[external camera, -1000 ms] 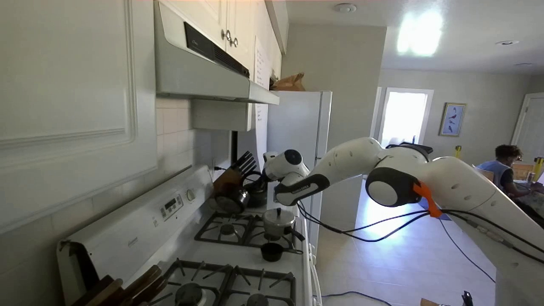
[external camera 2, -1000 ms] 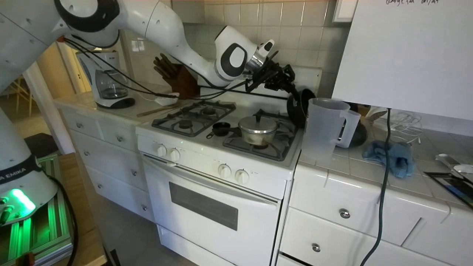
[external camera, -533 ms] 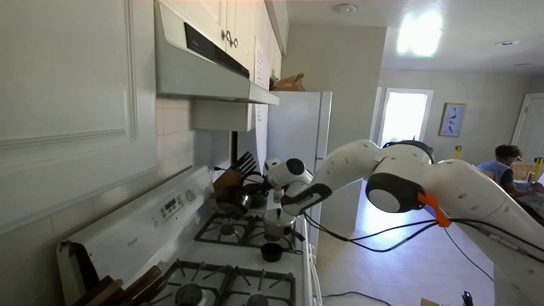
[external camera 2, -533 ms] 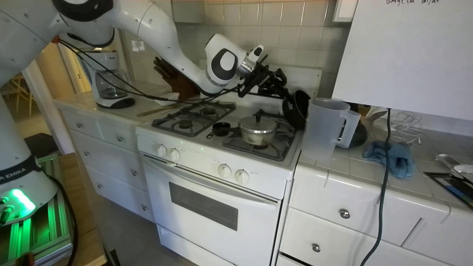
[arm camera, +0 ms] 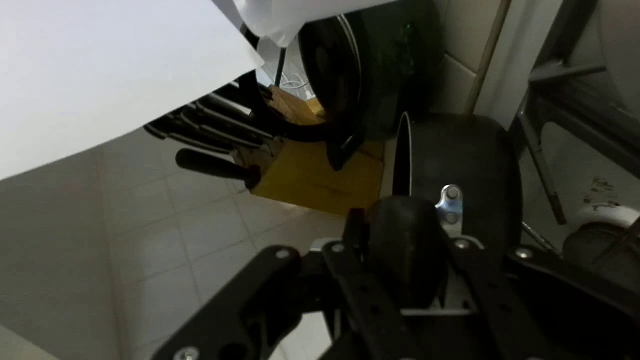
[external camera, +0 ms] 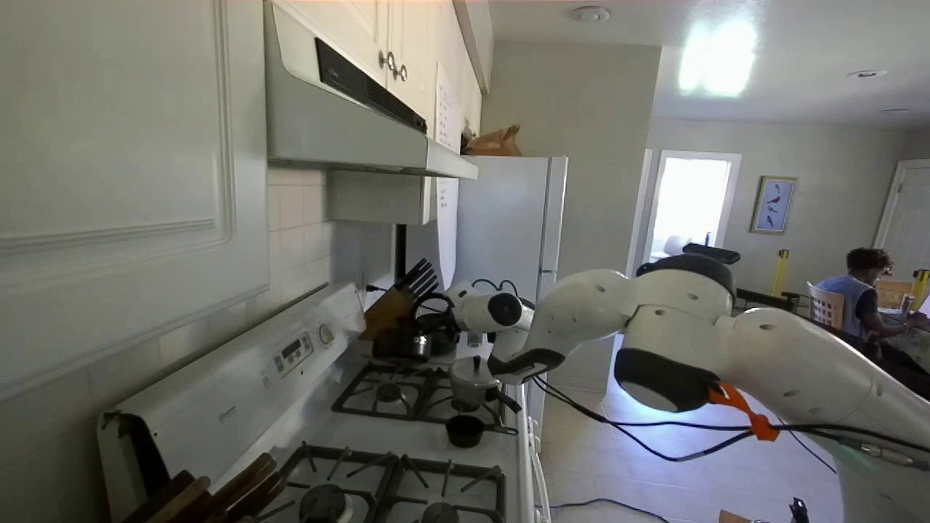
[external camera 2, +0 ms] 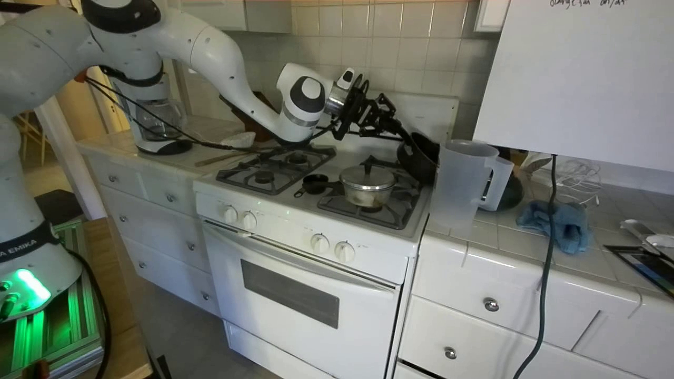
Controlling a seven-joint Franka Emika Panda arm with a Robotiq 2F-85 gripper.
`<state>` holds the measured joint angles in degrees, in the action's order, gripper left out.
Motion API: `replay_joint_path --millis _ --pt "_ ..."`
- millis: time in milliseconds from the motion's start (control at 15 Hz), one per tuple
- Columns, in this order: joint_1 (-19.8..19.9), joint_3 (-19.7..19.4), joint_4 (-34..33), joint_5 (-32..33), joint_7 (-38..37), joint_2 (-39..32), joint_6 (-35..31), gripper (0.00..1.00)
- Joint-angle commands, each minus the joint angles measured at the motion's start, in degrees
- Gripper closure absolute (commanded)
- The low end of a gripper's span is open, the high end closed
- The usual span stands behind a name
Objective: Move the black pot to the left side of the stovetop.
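The black pot is tilted over the right rear corner of the stovetop. Its right edge is partly hidden behind a pitcher. I cannot tell whether it touches the grate. It also shows in an exterior view near the far end of the range, and in the wrist view with its metal handle bracket. My gripper is shut on the pot's handle. In the wrist view the fingers stand on both sides of the thick black handle.
A silver lidded pot stands on the right front burner. A small black pan sits left of it. A clear pitcher stands close to the black pot's right. A knife block and a dark green vessel are beyond.
The gripper and pot have moved left and lower in an exterior view, and the pot has turned toward level. The arm has drawn back and down. The handle stays gripped.
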<state>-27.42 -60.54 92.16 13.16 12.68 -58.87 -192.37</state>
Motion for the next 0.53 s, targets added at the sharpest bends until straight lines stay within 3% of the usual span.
replay_joint_path --millis 0,200,467 --pt "-7.0 -12.7 0.8 -8.5 -3.9 -12.7 -7.9 0.93" --pt "-9.2 -15.2 1.9 -18.0 -3.4 -18.7 -7.4 0.93" --pt "-9.7 -13.4 2.5 -23.4 -5.5 -17.6 -4.2 0.93"
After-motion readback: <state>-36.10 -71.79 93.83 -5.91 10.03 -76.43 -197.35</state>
